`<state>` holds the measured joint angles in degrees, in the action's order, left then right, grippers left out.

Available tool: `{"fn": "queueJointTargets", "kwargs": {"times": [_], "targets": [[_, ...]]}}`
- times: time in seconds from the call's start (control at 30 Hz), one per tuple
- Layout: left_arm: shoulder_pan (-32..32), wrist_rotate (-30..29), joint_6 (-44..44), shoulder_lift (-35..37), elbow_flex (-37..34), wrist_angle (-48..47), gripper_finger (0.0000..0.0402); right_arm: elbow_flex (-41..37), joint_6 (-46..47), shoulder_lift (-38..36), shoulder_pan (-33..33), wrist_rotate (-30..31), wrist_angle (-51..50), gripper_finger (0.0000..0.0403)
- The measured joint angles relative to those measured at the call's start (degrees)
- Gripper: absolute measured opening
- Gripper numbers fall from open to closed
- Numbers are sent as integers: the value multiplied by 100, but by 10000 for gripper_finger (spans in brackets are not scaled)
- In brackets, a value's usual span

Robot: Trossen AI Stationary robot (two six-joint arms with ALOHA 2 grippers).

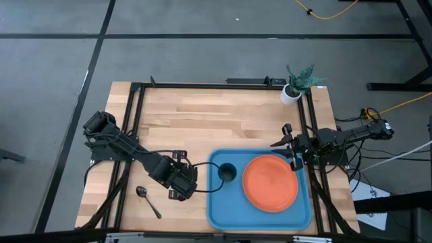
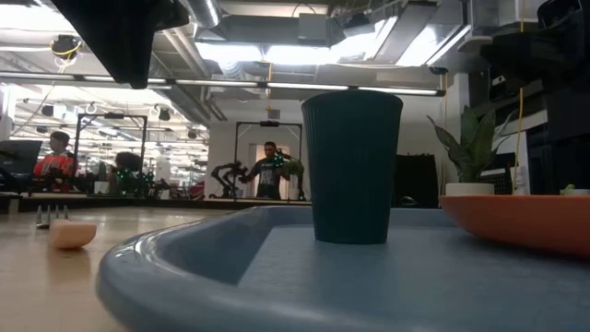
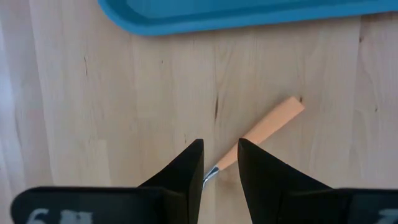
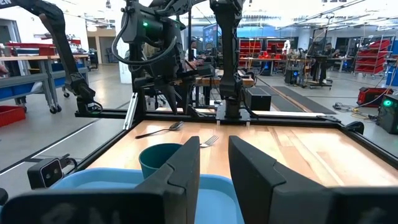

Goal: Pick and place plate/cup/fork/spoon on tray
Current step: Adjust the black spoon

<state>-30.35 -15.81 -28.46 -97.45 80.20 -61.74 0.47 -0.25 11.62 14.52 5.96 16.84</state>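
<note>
1. Nearest the low camera we see the tray [image 2: 184, 267] rim, with the cup [image 2: 351, 166] standing upright on it and the plate [image 2: 521, 221] edge at the right.
2. From above, the tray [image 1: 219, 209] sits at the table's [image 1: 202, 121] front edge, toward the right front corner.
3. We see the cup [image 1: 227, 173] in the tray's left half near its back rim. The plate [image 1: 270, 182] lies flat in the right half, just beside the cup and not touching it.
4. Left gripper [image 1: 181, 183] is well above the table just off the tray's left rim, above the fork.
5. In the left wrist view the left gripper [image 3: 220, 163] has its jaws narrowly open, one finger on each side of the fork [image 3: 261, 134] where the metal neck meets the orange handle. The fingers are above it, not touching it. The fork lies flat on the wood, near the tray [image 3: 249, 15] but clear of it.
6. Spoon [image 1: 148, 200] lies on the table near the front left corner, apart from the tray and left of the left gripper.
7. Right gripper [image 1: 291, 150] hangs at the tray's back right corner, by the plate's rim. In its wrist view the right gripper [image 4: 214, 165] has jaws slightly apart and holds nothing.
8. A potted plant [image 1: 297, 84] stands at the table's back right corner.
</note>
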Motion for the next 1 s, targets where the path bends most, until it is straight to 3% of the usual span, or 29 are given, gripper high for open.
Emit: {"fn": "queueJointTargets", "kwargs": {"times": [0.2, 0.37, 0.57, 0.8, 1.0], "targets": [[-20, -4, 249, 2, -29, -55, 92, 0, 0, 0, 2, 0, 0, 90], [-142, -11, 511, 2, -480, 62, 92, 0, 1, 0, 1, 0, 0, 90], [-210, 203, -171, 2, -1232, 539, 92, 0, -5, 0, 1, 0, 0, 90], [-210, 527, -76, 2, -1676, 1613, 92, 0, -1, 0, 0, 0, 0, 90], [-210, 671, -1281, 2, -1674, 2009, 92, 0, 2, -2, 2, 0, 0, 90]]}}
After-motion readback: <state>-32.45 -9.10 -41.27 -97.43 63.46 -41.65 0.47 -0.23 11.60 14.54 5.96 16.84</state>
